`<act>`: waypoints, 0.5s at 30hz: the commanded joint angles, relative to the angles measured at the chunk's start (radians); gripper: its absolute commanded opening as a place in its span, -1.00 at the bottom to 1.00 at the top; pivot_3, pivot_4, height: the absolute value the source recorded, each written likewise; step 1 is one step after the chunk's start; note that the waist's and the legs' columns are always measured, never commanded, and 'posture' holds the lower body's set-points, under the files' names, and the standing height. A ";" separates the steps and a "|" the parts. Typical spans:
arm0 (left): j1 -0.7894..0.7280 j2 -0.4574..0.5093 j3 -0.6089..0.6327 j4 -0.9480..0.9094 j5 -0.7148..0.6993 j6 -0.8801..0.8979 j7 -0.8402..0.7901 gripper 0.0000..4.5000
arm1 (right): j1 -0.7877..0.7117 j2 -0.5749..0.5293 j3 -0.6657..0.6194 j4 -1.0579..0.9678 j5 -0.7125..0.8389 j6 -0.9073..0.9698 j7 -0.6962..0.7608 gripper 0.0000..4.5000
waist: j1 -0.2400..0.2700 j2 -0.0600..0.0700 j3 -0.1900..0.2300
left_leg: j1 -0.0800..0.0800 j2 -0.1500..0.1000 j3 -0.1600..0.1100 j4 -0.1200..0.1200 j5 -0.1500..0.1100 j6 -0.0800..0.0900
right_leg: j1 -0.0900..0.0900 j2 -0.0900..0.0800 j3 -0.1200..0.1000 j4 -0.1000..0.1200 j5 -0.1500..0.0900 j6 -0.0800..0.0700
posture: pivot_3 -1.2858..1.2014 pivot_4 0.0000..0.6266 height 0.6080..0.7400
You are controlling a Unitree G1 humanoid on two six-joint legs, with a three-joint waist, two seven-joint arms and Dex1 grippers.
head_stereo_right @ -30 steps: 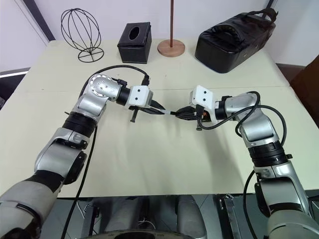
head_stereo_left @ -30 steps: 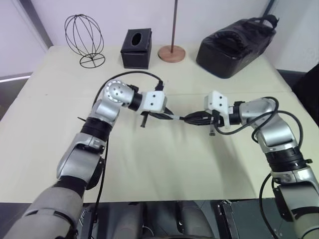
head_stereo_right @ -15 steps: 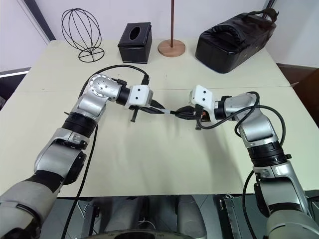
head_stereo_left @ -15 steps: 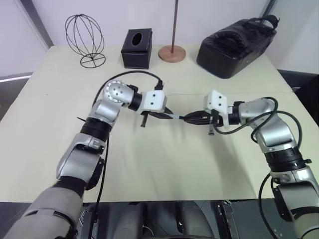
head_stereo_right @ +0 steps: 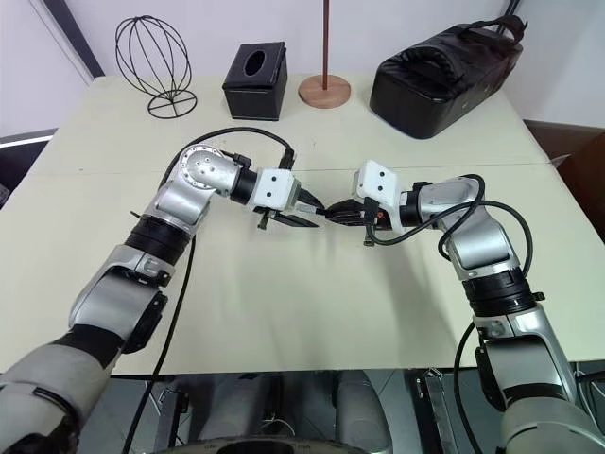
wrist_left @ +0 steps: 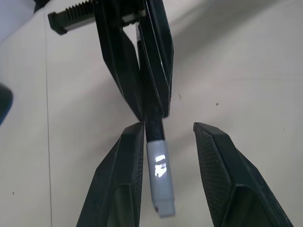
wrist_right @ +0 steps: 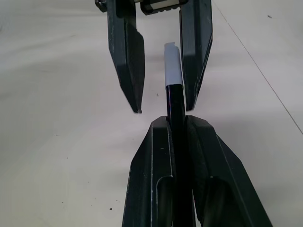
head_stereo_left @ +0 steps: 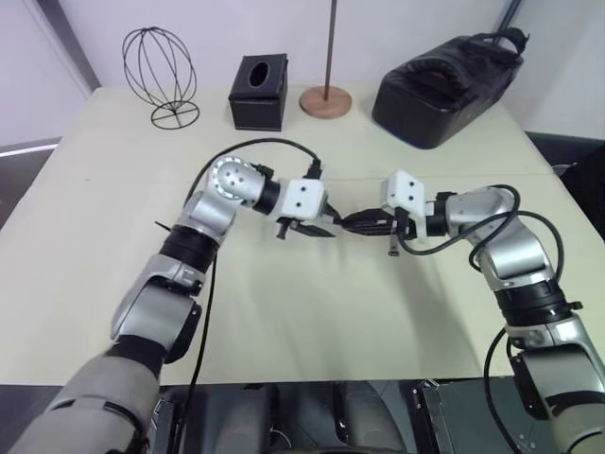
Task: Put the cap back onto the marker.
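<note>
Both end effectors meet above the desk (head_stereo_left: 284,312): left end effector (wrist_left: 165,142) now parted off the seated cap (wrist_left: 158,177), right end effector (wrist_right: 177,123) gripping the marker (wrist_right: 176,101).

The marker (wrist_right: 176,109) is a thin black stick, held above the pale surface (head_stereo_left: 312,303) at mid-frame in the head views, lying roughly level. The cap (wrist_left: 160,177), a short light-grey cylinder bearing a small white mark, sits on the marker's end, in line with the barrel. In the left wrist view the capped end lies lower centre.
</note>
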 commanded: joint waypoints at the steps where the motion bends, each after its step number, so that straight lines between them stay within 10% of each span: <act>1: -0.024 0.054 0.017 0.010 -0.007 0.013 0.008 -0.26 | 0.005 -0.036 -0.029 0.001 -0.002 -0.024 -0.009 -1.00 | -0.001 0.000 0.000 | 0.000 0.000 0.000 0.000 0.000 0.000 | 0.000 0.000 0.000 0.000 0.000 0.000 | 0.03 -0.52 1.00; 15: 0.125 0.190 0.250 -0.139 -0.198 0.292 0.186 -0.26 | 0.217 -0.103 -0.214 -0.010 0.009 0.034 -0.239 -1.00 | 0.001 0.000 0.000 | -0.001 0.001 0.000 0.000 0.000 0.000 | -0.001 -0.001 0.000 0.000 0.000 0.000 | 0.03 -0.52 1.00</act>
